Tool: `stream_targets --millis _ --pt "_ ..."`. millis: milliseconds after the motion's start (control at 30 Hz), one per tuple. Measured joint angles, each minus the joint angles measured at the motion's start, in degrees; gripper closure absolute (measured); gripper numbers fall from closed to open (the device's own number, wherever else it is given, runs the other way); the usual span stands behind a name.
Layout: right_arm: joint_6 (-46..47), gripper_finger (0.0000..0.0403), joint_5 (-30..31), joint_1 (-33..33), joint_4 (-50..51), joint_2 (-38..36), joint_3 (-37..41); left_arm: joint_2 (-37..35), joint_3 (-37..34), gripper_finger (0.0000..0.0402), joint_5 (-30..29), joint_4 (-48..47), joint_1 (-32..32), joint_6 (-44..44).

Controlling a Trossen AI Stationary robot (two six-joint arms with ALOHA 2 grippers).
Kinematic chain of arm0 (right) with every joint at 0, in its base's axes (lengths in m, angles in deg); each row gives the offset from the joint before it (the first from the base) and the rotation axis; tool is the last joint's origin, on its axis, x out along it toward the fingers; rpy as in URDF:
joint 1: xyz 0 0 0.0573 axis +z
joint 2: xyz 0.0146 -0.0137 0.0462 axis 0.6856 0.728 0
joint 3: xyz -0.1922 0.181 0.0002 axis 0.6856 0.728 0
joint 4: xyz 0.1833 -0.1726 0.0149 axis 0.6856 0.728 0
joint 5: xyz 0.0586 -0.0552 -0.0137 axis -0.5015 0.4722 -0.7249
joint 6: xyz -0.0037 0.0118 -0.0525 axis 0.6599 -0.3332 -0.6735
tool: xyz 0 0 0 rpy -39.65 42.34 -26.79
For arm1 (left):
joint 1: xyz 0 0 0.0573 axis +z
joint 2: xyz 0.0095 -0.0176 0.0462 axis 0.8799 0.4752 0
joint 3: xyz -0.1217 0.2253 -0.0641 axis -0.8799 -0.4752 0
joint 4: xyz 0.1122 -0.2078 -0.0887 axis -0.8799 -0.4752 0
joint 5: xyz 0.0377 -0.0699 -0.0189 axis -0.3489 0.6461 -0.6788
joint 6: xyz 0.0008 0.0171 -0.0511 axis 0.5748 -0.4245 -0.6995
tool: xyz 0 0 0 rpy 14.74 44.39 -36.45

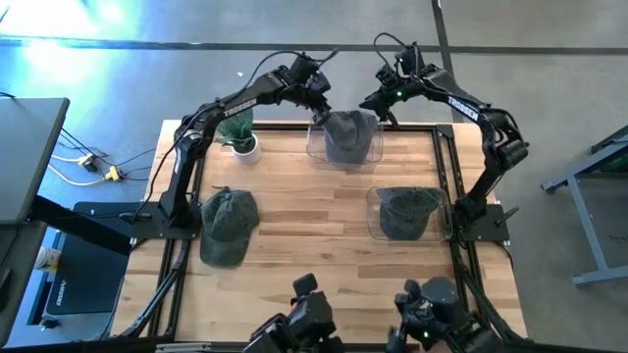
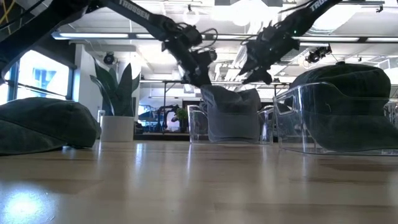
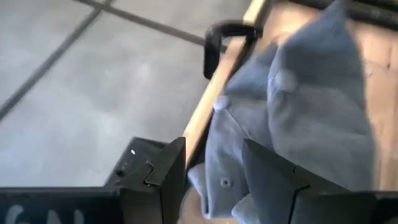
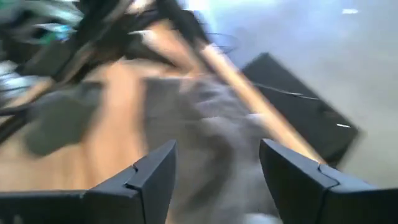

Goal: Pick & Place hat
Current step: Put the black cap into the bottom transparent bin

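Observation:
A grey hat (image 1: 349,135) sits in a clear container (image 1: 314,147) at the table's far middle; in the low view the grey hat (image 2: 233,115) rises toward the left gripper. My left gripper (image 1: 320,106) is at the hat's left far edge, part open. My right gripper (image 1: 385,106) hovers open just above the hat's right far side, touching nothing; in its wrist view the right gripper (image 4: 217,180) has the grey hat (image 4: 211,137) below it, blurred. My left gripper (image 3: 214,186) holds nothing between its two fingers, slanting down from the table's far left. The hat's edge (image 2: 208,92) near the left gripper is raised, while the rest of the hat rests inside the clear container.
A green hat (image 1: 228,224) lies on the table's left side. Another green hat (image 1: 407,211) sits in a second clear container (image 1: 375,221) on the right. A potted plant (image 1: 240,132) stands at the far left, near the left arm. Bare wood lies in the middle (image 1: 314,235).

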Motion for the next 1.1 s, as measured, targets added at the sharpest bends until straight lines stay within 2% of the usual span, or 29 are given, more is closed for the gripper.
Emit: stream_targets --millis 133,200,267,367,433,467,567,667,833,1000,1100 --pt "-4.73 0.0182 -8.65 1.27 8.53 -1.42 -0.07 -4.12 0.2 0.0247 0.54 -2.41 -0.15 -0.01" --pt "-8.46 0.0187 -8.59 1.8 14.05 -1.18 -0.07 -5.1 0.2 0.0247 2.88 -5.37 -0.21 0.17" --pt "-11.12 0.0193 -3.31 2.72 16.43 -0.31 -0.04 -5.2 0.13 0.0247 7.65 -9.0 -0.18 0.2" --pt "-11.53 0.02 8.92 3.47 15.76 1.51 0.01 -5.2 0.13 0.0247 13.84 -13.51 -0.18 -1.79" --pt "-10.47 0.0203 14.93 3.92 14.41 1.99 0.02 -5.21 0.13 0.0247 14.47 -16.96 -0.52 -2.59" --pt "-9.67 0.0205 15.82 4.13 14.07 1.99 0.02 -5.2 0.13 0.0247 14.19 -18.97 -0.83 -2.93" --pt "-8.42 0.0211 12.34 4.63 13.42 0.78 0.02 -5.22 0.13 0.0247 12.04 -24.67 -2.21 -4.84" --pt "-8.41 0.0217 7.64 6.15 12.08 -1.45 0.02 -6.81 0.0 0.0247 12.69 -33.94 -3.19 -5.58" --pt "-11.7 0.0225 2.97 10.51 9.82 -5.22 0.02 -8.48 -0.03 0.0247 9.3 -48.27 -7.19 -7.1" --pt "-13.29 0.0234 1.32 15.4 9.82 -8.43 0.0 -12.31 -2.52 0.0247 9.04 -53.97 -13.37 -9.99" --pt "-13.42 0.0241 0.5 17.67 11.7 -9.99 0.0 -17.03 -8.33 0.0247 8.92 -50.37 -17.37 -13.9"
